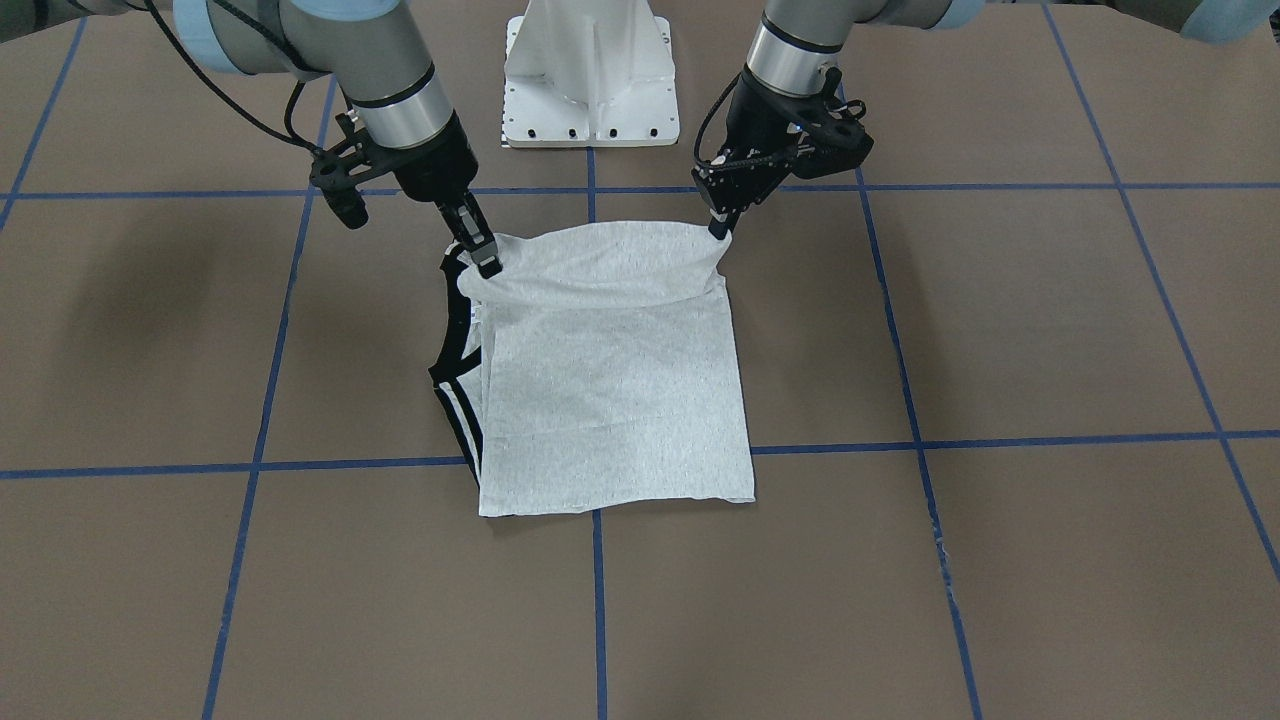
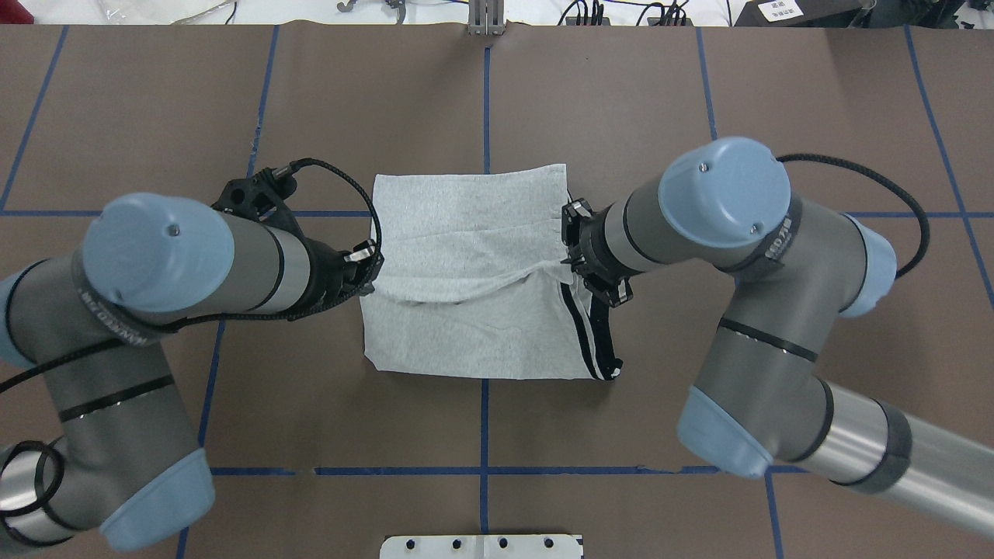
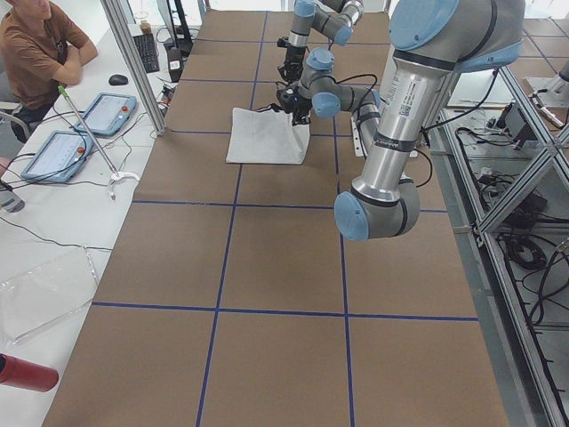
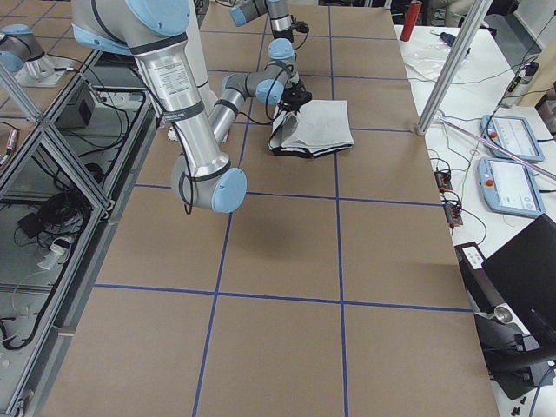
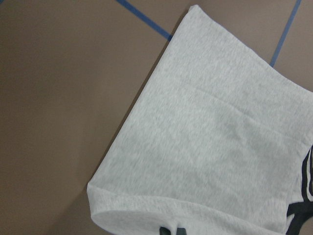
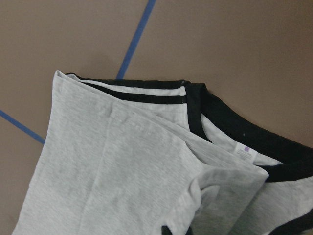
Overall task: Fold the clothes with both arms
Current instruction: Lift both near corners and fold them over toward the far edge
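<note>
T-shirt [image 1: 610, 390] mid-fold, raised edge held at both corners.
Front-facing view: it lies at frame centre on the surface [image 1: 1000, 330], grey side up, black stripes [image 1: 458, 418] along its left edge. The left pincer [image 1: 718, 232] and right pincer [image 1: 487, 262] are each closed on a corner of the upper edge, which is raised and slack between them. Overhead view: same hold, a loose ridge crossing mid-frame. Left wrist view: grey knit, lightly creased. Right wrist view: black neckband [image 6: 283, 152] and small label [image 6: 244, 152] exposed. Judgement: light, soft, limp cloth, likely to droop and drag, so best held at paired corners.
</note>
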Action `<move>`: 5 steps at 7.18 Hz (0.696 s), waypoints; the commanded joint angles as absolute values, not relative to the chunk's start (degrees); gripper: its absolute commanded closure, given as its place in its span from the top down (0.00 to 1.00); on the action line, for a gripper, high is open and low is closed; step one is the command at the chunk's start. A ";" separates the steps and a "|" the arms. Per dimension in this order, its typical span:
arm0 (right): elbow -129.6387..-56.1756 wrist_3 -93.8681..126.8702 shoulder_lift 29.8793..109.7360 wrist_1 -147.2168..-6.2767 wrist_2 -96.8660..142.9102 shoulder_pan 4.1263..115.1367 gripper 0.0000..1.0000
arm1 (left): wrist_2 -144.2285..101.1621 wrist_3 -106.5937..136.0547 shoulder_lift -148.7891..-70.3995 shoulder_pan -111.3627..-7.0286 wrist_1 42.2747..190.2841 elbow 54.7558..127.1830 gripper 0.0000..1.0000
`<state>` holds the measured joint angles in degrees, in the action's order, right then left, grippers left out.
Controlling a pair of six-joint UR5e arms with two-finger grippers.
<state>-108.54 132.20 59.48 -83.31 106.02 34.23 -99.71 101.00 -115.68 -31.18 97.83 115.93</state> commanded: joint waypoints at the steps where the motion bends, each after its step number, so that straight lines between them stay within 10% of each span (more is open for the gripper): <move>1: -97.79 129.91 51.98 -83.06 107.49 37.43 0.00 | -100.02 98.70 -119.77 -35.41 101.94 107.27 0.00; 5: -85.18 127.72 48.34 -74.18 108.98 40.60 0.00 | -96.01 89.49 -121.55 -39.11 108.95 97.60 0.00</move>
<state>-87.45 128.97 48.58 -75.57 108.55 39.71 -98.64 92.31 -121.18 -38.39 106.08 101.14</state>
